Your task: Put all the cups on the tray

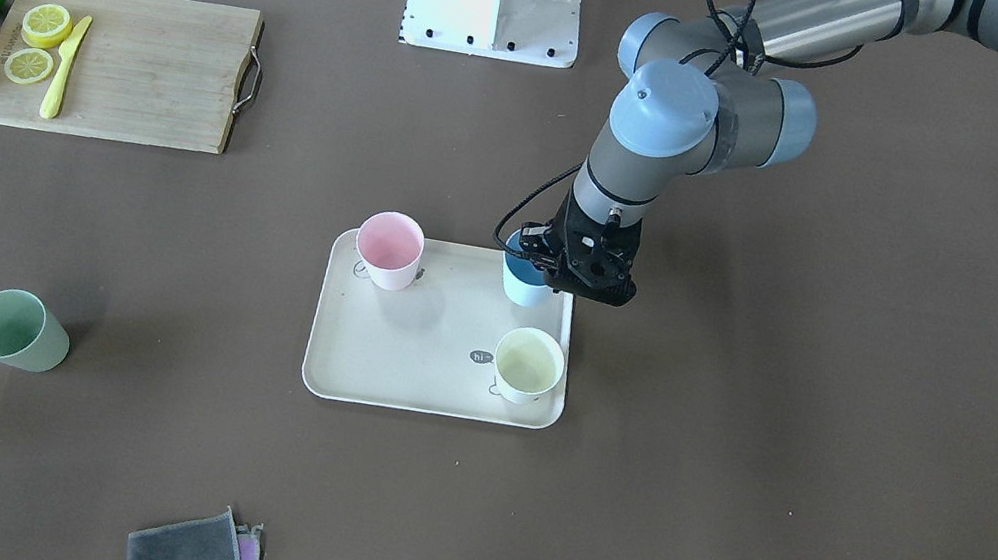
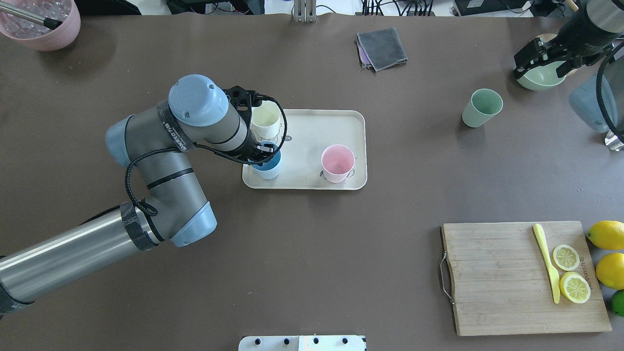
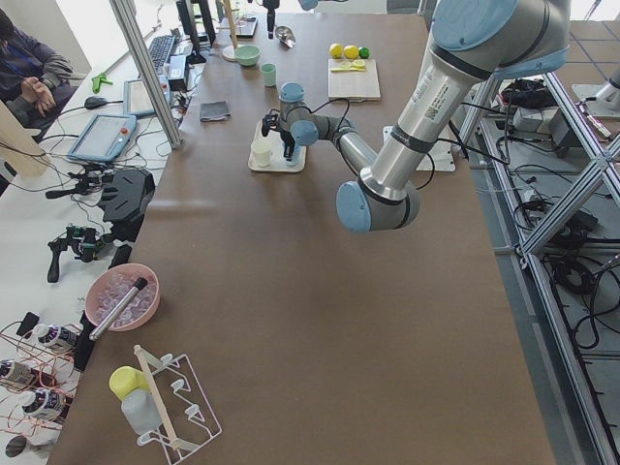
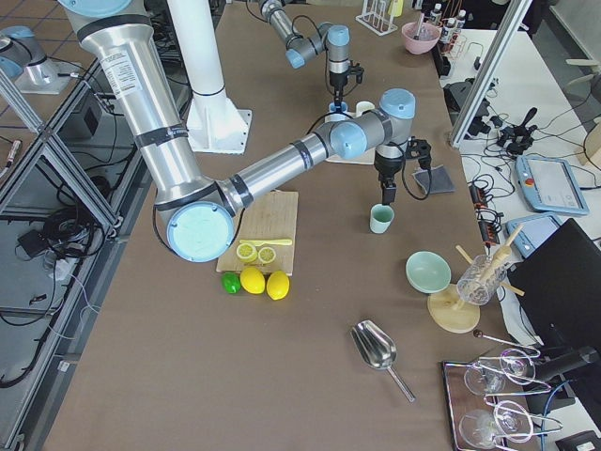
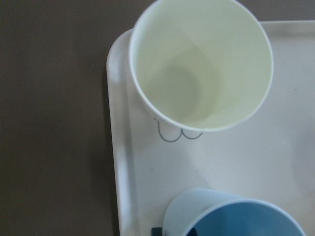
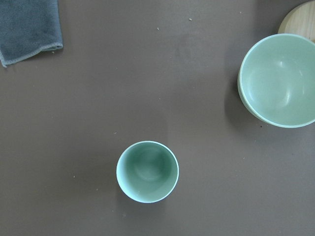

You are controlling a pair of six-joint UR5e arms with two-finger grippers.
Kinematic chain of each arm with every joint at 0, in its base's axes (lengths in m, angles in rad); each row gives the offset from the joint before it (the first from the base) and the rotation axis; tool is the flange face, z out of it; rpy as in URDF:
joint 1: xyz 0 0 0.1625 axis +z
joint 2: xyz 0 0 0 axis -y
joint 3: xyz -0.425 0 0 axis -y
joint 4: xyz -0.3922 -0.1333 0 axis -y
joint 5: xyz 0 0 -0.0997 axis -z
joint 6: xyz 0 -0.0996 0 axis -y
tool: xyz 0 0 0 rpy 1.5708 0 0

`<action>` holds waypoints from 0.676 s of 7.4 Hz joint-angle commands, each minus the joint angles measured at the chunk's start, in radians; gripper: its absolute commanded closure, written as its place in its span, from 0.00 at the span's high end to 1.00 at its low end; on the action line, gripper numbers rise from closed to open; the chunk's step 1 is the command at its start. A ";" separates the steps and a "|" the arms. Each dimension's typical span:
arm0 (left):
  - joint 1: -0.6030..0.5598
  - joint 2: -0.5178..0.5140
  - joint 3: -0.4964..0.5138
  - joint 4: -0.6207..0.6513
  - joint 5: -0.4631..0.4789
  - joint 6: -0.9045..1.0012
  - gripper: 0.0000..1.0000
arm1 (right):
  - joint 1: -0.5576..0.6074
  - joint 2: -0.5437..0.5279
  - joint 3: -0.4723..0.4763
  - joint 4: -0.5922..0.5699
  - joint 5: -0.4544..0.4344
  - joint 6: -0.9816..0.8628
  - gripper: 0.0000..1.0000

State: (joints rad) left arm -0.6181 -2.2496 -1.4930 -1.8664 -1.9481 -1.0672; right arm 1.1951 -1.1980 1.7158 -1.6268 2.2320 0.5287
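The tray (image 2: pixel 317 127) is seen lying flat mid-table, and three cups are stood upright on it. A cream cup (image 2: pixel 265 119) is parked in the far left corner, a blue cup (image 2: pixel 269 169) in the near left corner, and a pink cup (image 2: pixel 337 163) towards the near right. The left gripper (image 2: pixel 261 153) is held right down over the blue cup, its fingers set astride the cup's left wall. Whether that wall is pinched cannot be told. A green cup (image 2: pixel 481 107) is found upright on the table, far right, well apart from the tray. The right gripper (image 2: pixel 542 66) is hung high over that end, jaws spread wide, nothing held, and a green bowl (image 6: pixel 278 81) is caught just beside the cup.
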 commanded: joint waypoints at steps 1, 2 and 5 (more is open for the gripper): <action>-0.044 0.004 -0.071 0.025 -0.014 0.007 0.99 | -0.002 -0.003 -0.002 0.005 0.000 -0.001 1.00; -0.127 0.036 -0.132 0.094 -0.110 0.066 0.99 | -0.018 -0.002 -0.005 0.005 -0.020 0.001 1.00; -0.430 0.270 -0.344 0.289 -0.305 0.522 0.99 | -0.080 -0.006 -0.149 0.176 -0.084 0.017 0.97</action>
State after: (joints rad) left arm -0.9275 -2.0858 -1.7716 -1.6326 -2.1908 -0.7496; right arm 1.1349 -1.2020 1.6500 -1.5532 2.1637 0.5384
